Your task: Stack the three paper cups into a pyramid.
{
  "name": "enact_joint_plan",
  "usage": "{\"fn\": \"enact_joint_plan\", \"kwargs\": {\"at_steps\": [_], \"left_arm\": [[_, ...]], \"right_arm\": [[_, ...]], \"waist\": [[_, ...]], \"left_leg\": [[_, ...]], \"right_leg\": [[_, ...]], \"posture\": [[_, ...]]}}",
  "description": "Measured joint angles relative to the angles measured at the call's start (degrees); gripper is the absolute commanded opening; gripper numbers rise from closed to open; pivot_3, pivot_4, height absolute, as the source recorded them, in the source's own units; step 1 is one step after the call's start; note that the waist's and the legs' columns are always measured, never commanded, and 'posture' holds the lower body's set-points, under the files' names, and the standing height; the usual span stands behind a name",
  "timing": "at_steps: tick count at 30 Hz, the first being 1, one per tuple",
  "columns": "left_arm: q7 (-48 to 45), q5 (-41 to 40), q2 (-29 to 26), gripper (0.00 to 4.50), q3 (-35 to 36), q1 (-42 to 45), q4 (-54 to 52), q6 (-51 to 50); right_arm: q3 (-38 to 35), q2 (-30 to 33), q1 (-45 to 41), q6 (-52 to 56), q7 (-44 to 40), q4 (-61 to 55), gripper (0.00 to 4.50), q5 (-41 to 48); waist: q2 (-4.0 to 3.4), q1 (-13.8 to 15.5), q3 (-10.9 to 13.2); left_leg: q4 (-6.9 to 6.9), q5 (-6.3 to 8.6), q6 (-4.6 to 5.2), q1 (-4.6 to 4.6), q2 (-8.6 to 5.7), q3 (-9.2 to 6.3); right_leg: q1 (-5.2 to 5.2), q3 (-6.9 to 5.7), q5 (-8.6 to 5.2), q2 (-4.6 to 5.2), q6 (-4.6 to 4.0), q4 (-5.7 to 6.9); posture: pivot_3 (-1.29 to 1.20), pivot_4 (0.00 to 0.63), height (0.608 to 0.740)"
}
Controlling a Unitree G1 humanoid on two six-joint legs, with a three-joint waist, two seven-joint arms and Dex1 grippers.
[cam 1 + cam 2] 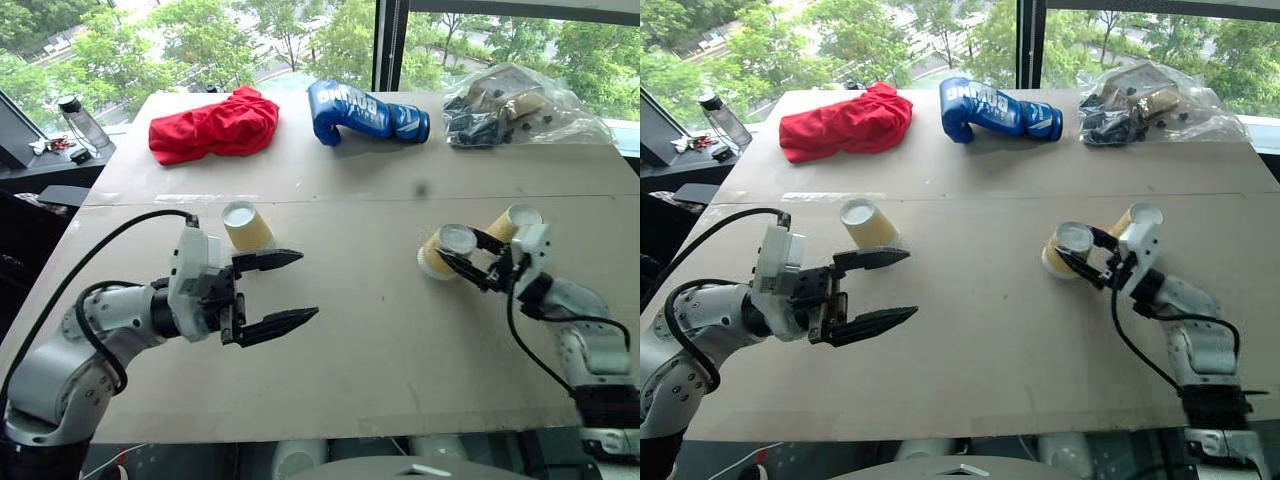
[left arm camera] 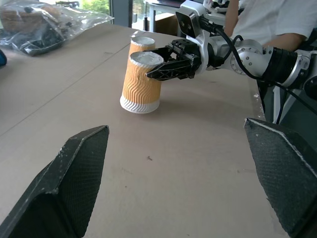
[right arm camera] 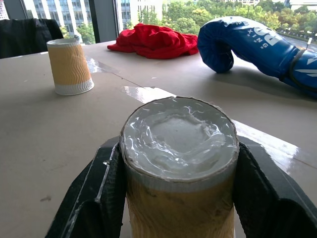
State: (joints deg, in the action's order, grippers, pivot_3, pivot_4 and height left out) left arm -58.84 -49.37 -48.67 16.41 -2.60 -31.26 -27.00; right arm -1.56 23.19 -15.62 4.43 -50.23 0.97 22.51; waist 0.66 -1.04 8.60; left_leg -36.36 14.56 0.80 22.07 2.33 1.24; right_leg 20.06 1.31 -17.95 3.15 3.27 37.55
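Cups: we saw three paper cups, all upside down, none yet stacked; one (image 1: 246, 226) stood toward the desk's left side, two toward its right side, the nearer one (image 1: 441, 252) just beside the farther one (image 1: 516, 222).
Right gripper (image 1: 468, 262): its jaws were clenched on the nearer right-hand cup, one finger on each side of the ribbed wall just under the white base.
Left gripper (image 1: 277, 293): its jaws stood released and apart, holding nothing, beside the left cup and not touching it.
Step in hand: we judged the grip just taken, the lift not yet made.
Doing it well: we would squeeze lightly so the paper wall kept its shape, raise the cup straight, keep it upright and clear its neighbour without knocking it.
Others: a blue boxing glove (image 1: 362, 113), a red cloth (image 1: 214, 126) and a plastic bag (image 1: 512, 105) lay along the far edge of the desk (image 1: 380, 350).
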Motion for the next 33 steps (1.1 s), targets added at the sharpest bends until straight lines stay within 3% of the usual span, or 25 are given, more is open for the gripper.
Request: {"fn": "enact_joint_plan", "kwargs": {"at_steps": [4,8,13,14,19,22,27,33], "left_arm": [[-0.73,1.03,-0.31,4.50,3.48,-0.47,3.09,0.61],[-2.20,2.19,-0.83,4.50,6.51,-2.70,4.60,1.29],[-2.28,2.51,-0.73,4.50,7.86,-4.55,4.16,1.32],[-2.26,2.51,-0.69,4.50,7.90,-4.69,3.91,1.33],[-2.11,1.97,-0.57,4.50,7.80,-3.95,3.07,1.03],[-1.91,0.51,-0.63,4.50,7.37,-0.98,2.94,-0.42],[2.21,-4.44,0.32,4.50,1.35,11.19,3.39,-6.95],[4.39,-5.90,2.56,4.50,-6.07,21.75,5.61,-12.07]], "right_arm": [[6.28,-4.82,-7.75,1.25,0.66,3.31,2.53,-3.06],[10.37,-8.15,-12.34,1.69,-0.45,8.94,2.53,-4.79],[12.26,-9.01,-15.42,1.93,-1.03,13.60,4.41,-6.91],[12.34,-9.07,-15.41,1.93,-1.08,13.72,4.49,-7.05],[11.78,-8.20,-13.93,2.15,-0.86,11.71,4.49,-6.67],[9.30,-4.33,-9.93,3.55,-1.06,4.86,4.49,-4.95],[1.45,2.55,-0.69,5.76,1.22,-7.62,4.49,-2.37],[-11.29,9.22,3.91,6.74,7.10,-10.13,4.49,-2.03]], "waist": [[0.03,0.20,0.01],[0.10,0.30,0.02],[0.17,0.12,0.04],[0.16,0.15,0.04],[0.16,0.15,0.04],[0.18,0.52,0.05],[0.21,0.47,0.04],[0.21,0.35,0.06]], "left_leg": [[-0.17,-0.19,-0.32,0.76,0.05,-0.04],[-0.17,-0.22,-0.37,0.88,0.08,-0.01],[-0.19,-0.12,-0.20,0.83,0.12,-0.01],[-0.19,-0.12,-0.20,0.83,0.13,-0.01],[-0.19,-0.12,-0.20,0.83,0.16,0.00],[-0.20,-0.11,-0.19,0.88,0.19,-0.03],[-0.31,-0.11,-0.17,0.84,0.04,-0.06],[-0.37,-0.11,-0.18,0.82,0.01,-0.04]], "right_leg": [[0.87,-0.02,-0.01,-0.07,0.02,0.35],[0.95,0.01,-0.01,0.00,0.02,0.33],[0.95,0.03,-0.01,-0.01,0.02,0.42],[0.95,0.02,-0.01,-0.01,0.02,0.43],[0.95,0.03,0.00,-0.01,0.02,0.43],[0.94,-0.01,0.00,0.02,0.03,0.40],[0.84,-0.01,0.01,-0.04,0.04,0.45],[0.84,0.09,0.01,-0.12,0.05,0.47]], "posture": [[0.00,0.150,0.740],[0.00,0.150,0.740],[0.00,0.150,0.740],[0.00,0.150,0.740],[0.00,0.150,0.740],[0.00,0.150,0.740],[0.00,0.150,0.740],[0.00,0.150,0.740]]}}
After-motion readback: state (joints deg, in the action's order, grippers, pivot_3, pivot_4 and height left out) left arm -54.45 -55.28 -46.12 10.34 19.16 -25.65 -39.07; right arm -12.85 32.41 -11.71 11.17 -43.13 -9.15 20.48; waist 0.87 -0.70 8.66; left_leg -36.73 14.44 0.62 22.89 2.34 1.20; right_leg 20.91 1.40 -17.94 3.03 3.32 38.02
